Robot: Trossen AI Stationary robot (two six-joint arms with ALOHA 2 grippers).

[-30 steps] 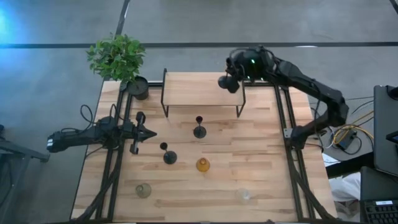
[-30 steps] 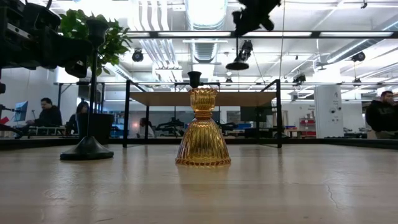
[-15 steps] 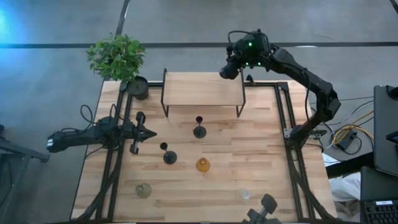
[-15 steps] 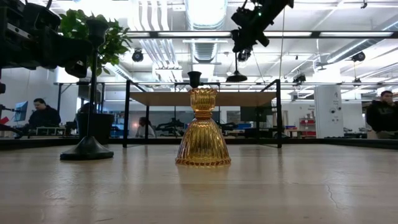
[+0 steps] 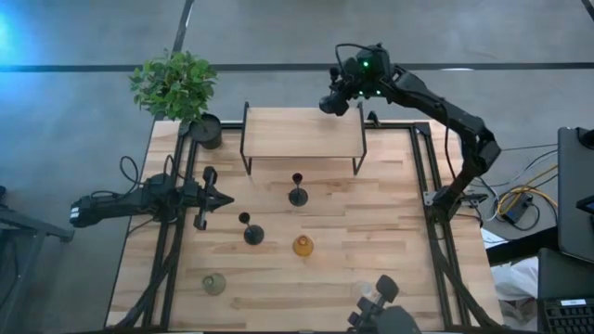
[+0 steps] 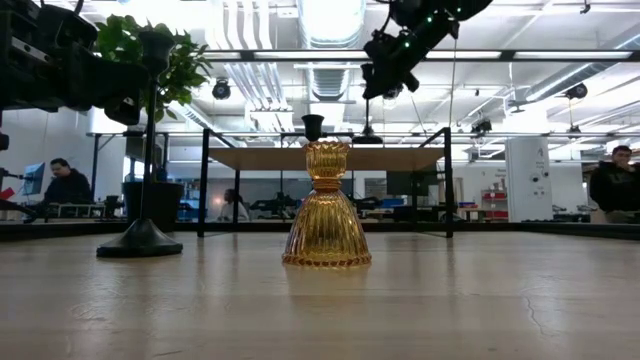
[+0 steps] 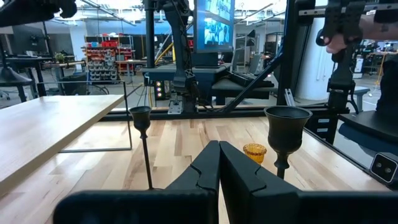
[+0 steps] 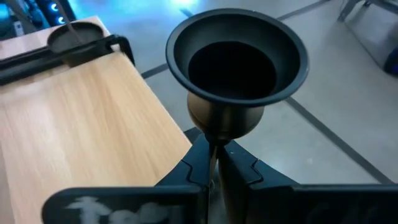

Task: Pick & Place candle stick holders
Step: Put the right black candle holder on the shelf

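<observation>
Above the shelf's far right corner: right gripper (image 5: 336,100) clamped on a candlestick (image 8: 237,68).
Table (image 5: 390,232) carries the shelf (image 5: 302,134); two candlesticks (image 5: 298,191) (image 5: 251,230) stand mid-table near the amber vase (image 5: 303,246). Left gripper (image 5: 223,199), fingers together, waits at the left edge.

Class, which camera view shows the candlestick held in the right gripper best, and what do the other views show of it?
The right wrist view: the candlestick fills the picture, its stem pinched in the right gripper. The high view shows it small beside the shelf; the low view, a dark shape overhead. The left wrist view shows its base and lower stem at the left edge.
</observation>
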